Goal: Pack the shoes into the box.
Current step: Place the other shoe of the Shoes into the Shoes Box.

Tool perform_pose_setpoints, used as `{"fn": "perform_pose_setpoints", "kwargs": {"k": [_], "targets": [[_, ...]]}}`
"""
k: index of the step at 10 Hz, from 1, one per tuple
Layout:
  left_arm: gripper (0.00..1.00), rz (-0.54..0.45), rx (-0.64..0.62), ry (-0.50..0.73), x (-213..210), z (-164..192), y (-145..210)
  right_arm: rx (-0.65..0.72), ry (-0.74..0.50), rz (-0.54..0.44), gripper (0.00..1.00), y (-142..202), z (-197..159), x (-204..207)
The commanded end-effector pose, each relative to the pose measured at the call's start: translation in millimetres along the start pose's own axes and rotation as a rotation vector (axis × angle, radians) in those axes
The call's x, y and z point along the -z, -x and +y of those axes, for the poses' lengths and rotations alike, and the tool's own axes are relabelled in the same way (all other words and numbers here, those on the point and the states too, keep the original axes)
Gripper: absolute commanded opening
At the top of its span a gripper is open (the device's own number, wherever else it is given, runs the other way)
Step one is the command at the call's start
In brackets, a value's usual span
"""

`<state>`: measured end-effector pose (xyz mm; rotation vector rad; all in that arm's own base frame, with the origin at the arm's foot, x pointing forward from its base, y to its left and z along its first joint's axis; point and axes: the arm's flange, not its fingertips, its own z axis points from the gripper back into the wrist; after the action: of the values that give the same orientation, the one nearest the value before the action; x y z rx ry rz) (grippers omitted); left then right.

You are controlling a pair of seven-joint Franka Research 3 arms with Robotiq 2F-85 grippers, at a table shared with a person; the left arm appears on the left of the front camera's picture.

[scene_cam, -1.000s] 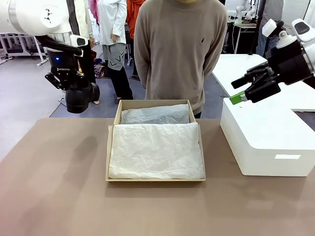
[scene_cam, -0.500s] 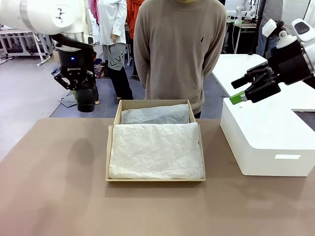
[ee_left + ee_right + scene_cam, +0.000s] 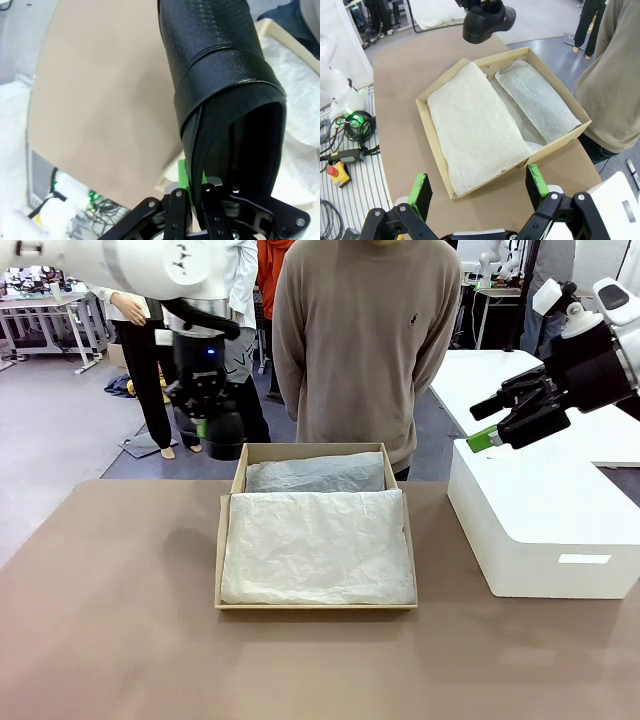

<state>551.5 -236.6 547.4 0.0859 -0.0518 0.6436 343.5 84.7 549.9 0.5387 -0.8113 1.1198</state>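
Left hand (image 3: 205, 427): pressed together, pinching the rim of one glossy black dress shoe (image 3: 226, 436) at its opening; the shoe hangs below the fingers.
Reason for grip: holding it by the rim leaves the sole free, which probably suits lowering it flat.
Shoebox (image 3: 227, 540): just below and beside the left hand, far corner nearest it; crinkled tissue paper (image 3: 315, 550) lines it.
Left arm pose: wrist turned down, raised clear of the tabletop (image 3: 120, 620).
Right hand (image 3: 480, 425): spread wide, holding nothing, above the white block (image 3: 540, 530), well apart from the shoe.
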Motion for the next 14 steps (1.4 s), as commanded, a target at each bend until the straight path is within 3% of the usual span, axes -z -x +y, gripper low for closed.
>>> {"fn": "perform_pose_setpoints", "kwargs": {"k": [1,4,5,11,12,14], "targets": [[0.00,-0.028,-0.033,0.048,-7,-32,6,-0.028,-0.005,-0.035,1.00,0,-3,3],[0.00,-0.047,-0.066,0.001,-4,-66,20,-0.028,-0.005,-0.035,1.00,0,-3,3],[0.00,-0.009,-0.028,0.044,3,-52,23,-0.028,-0.005,-0.035,1.00,0,-3,3],[0.00,-0.013,-0.037,0.038,6,-62,23,-0.028,-0.005,-0.035,1.00,0,-3,3],[0.00,-0.034,-0.154,0.019,4,-67,30,-0.028,-0.005,-0.035,1.00,0,-3,3],[0.00,-0.039,-0.273,0.019,-5,-85,47,-0.028,-0.005,-0.035,1.00,0,-3,3]]}}
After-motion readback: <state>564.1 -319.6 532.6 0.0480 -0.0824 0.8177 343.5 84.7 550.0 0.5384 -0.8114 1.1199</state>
